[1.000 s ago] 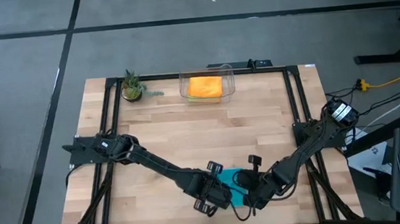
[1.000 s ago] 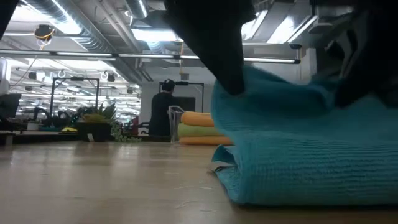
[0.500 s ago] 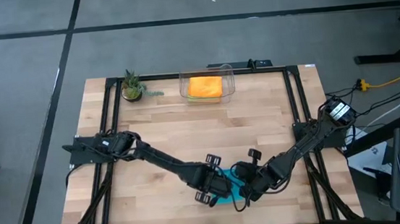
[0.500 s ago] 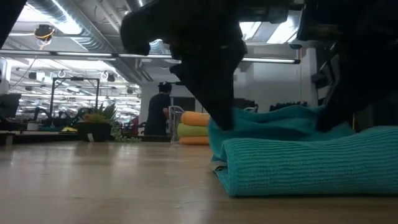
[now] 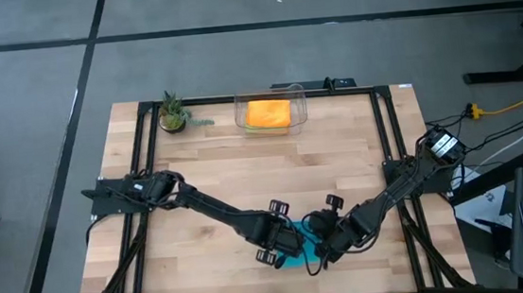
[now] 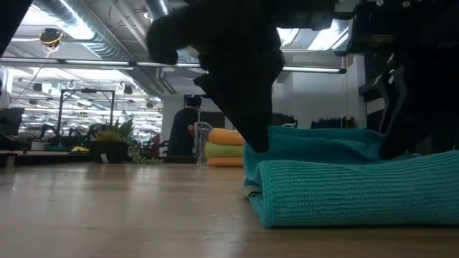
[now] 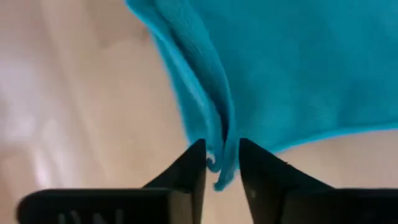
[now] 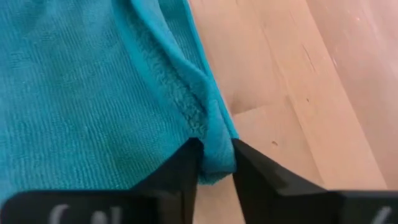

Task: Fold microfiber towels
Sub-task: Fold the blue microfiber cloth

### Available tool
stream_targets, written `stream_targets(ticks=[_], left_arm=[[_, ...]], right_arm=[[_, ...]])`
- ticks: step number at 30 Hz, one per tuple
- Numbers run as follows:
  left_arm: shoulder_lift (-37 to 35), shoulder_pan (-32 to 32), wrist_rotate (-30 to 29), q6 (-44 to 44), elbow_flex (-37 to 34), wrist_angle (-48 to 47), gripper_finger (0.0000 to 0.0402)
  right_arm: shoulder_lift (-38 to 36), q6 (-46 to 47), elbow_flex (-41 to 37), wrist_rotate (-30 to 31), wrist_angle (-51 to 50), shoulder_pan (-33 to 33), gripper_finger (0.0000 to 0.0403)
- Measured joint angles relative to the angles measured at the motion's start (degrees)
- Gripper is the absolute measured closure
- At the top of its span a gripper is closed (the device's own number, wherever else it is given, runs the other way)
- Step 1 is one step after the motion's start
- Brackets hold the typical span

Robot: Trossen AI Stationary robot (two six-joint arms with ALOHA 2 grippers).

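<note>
A teal towel [image 5: 298, 254] lies folded near the table's near edge; in the low view [image 6: 358, 193] its rounded fold faces the near edge and an upper layer lies behind it. My left gripper [image 5: 278, 247] is opening on its left end and my right gripper [image 5: 324, 247] on its right end, both low over the table. Orange towels [image 5: 267, 114] lie in the clear bin [image 5: 297, 94] at the far edge; the low view shows a lime green towel [image 6: 224, 150] stacked between two orange ones [image 6: 226, 136]. My left gripper is letting go of a raised ridge of the teal towel's edge [image 7: 222, 127] between its two fingers, more than one layer. The fingers come from above, pointing down. The cloth there stands slightly up; the rest lies on the lower layer. My right gripper is letting go of the towel's hemmed edge at a corner [image 8: 210, 132] between its two fingers, from above. The hem curls up into the fingers. The rest of the cloth [image 8: 74, 93] lies flat beside bare wood.
A small potted plant [image 5: 173, 112] stands at the far left corner. A black frame rail [image 5: 145, 157] runs along the table's sides. Bare wood [image 5: 274, 179] lies between the towel and the bin. A person [image 6: 185, 129] stands in the room behind.
Both grippers have gone down and a little toward the far edge with the towel's held edge. The raised, draped cloth has been laid over its lower layer, so the towel now lies folded, low, with the fold at the near side.
</note>
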Motion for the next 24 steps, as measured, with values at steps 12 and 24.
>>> stream_targets(ticks=[12,24], left_arm=[[-0.1,0.8,-13.7,-0.1,2.8,-5.4,0.0278],[-0.2,-1.0,-1.5,-18.3,8.3,-34.9,0.0278]], right_arm=[[-0.2,0.4,3.5,3.1,-10.3,-1.7,0.0217],[-0.2,0.6,6.5,-6.3,-10.0,-1.8,0.0216]])
